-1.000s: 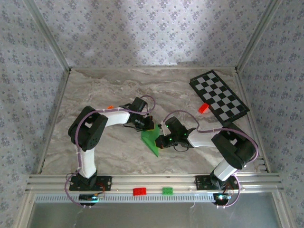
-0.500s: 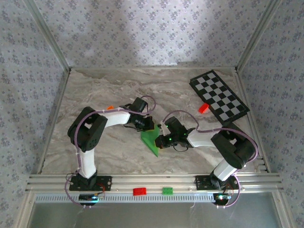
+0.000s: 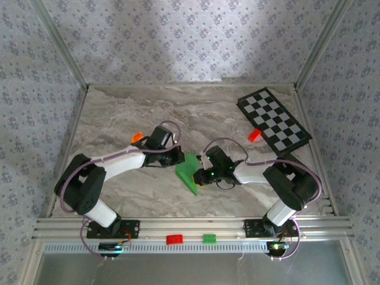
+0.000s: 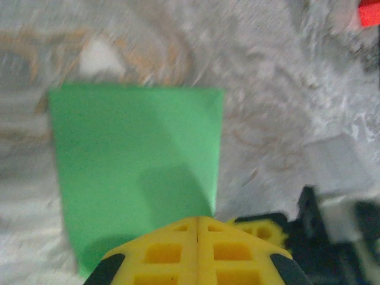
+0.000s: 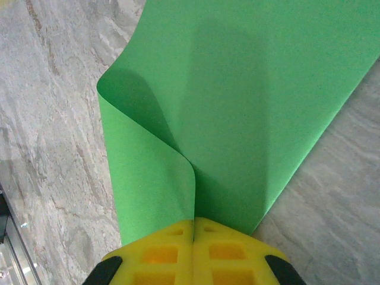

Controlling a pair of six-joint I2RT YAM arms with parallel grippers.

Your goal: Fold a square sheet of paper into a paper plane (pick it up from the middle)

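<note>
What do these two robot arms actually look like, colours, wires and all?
The left arm and right arm are alike: white tube-like links between chunky black joints, with a lilac cable looping alongside. The left gripper and right gripper each end in two bright yellow plastic fingers with square recesses, black behind. A small green light glows near the right wrist.

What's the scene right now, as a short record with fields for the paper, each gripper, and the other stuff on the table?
paper: green paper, mid-table between the two grippers, one side curled over on itself
left gripper: shut, tips at the paper's edge; unclear whether it grips
right gripper: shut, pinching the curled paper
board: checkered board, far right of the table
brick: red brick, on the table beside the board
</note>
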